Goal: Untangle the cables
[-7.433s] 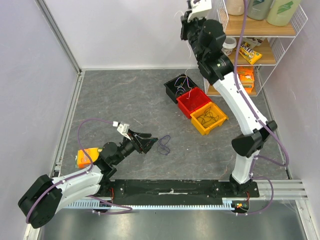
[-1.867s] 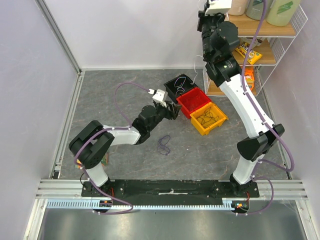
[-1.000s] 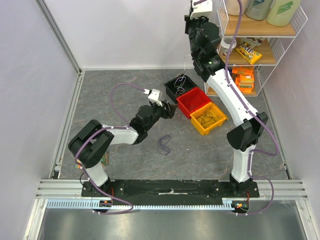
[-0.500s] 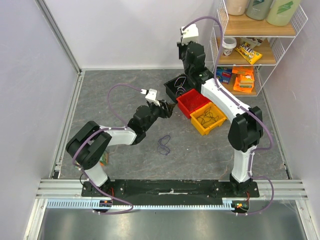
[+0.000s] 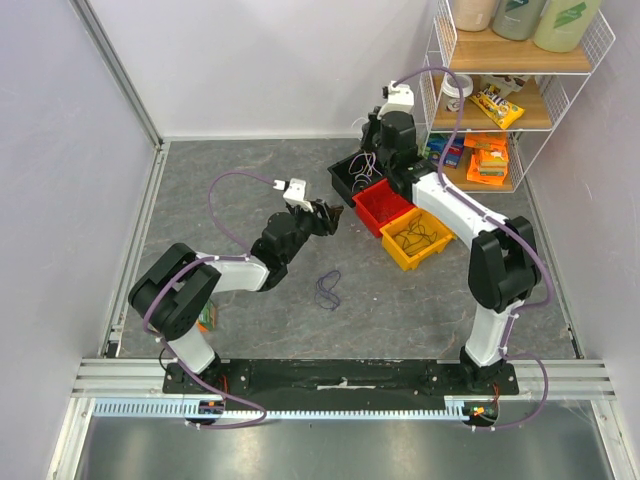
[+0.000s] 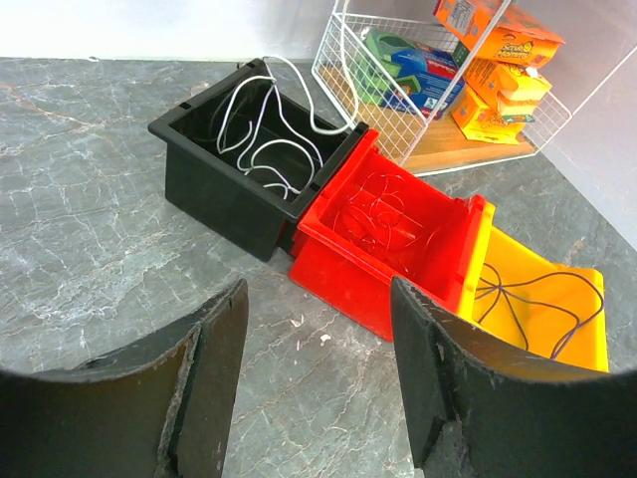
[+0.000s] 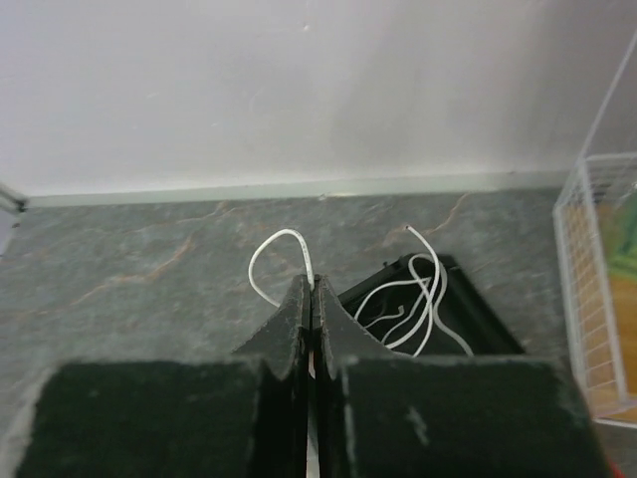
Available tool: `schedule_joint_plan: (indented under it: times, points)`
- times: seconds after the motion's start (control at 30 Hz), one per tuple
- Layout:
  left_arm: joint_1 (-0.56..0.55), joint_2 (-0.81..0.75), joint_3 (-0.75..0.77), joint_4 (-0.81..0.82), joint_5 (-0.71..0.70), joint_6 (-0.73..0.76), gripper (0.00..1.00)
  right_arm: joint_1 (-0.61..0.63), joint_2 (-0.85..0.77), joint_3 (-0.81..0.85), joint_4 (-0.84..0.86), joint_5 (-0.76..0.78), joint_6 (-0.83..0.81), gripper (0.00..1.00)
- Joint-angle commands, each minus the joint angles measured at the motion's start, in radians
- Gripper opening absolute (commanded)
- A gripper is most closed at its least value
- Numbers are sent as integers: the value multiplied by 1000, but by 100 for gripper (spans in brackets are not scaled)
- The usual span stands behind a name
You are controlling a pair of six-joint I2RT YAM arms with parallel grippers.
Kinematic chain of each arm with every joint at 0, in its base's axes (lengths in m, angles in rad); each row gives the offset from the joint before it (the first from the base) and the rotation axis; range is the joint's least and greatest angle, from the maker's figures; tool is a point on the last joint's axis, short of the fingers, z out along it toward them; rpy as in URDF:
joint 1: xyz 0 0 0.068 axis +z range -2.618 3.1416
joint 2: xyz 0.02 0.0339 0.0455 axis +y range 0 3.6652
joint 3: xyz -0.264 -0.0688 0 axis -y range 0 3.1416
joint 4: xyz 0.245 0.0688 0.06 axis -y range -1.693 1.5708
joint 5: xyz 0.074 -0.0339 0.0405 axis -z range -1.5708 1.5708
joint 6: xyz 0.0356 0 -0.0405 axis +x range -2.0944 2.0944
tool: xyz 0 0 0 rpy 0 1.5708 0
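The right end effector is pressed together, pinching a white cable just above the black bin, where the rest of it lies. The left end effector is spread wide and holds nothing, near that bin. A purple cable lies on the bench, apart from both.

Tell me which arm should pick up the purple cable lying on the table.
Left. The left pincer is open, empty and nearer the purple cable; the right pincer is shut on a white cable by the black bin.
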Motion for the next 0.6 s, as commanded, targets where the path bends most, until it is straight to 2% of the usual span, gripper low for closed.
schedule_joint_plan:
  times: [0.0, 0.13, 0.3, 0.37, 0.5, 0.57]
  points:
    - [10, -14, 0, 64, -35, -27, 65, -40, -16, -11, -14, -250, 256, 0]
    - [10, -3, 4, 64, -32, -32, 65, -45, 12, -22, -36, -281, 293, 0]
    - [13, 9, 11, 58, -34, -33, 65, -50, 110, 19, -95, -177, 164, 0]
    - [15, 16, 13, 55, -30, -38, 66, -59, 162, 49, -134, -186, 144, 0]
    - [15, 26, 23, 48, -23, -41, 66, -60, 213, 72, -169, -186, 175, 0]
    - [15, 26, 25, 44, -23, -41, 65, -59, 240, 102, -256, -149, 184, 0]
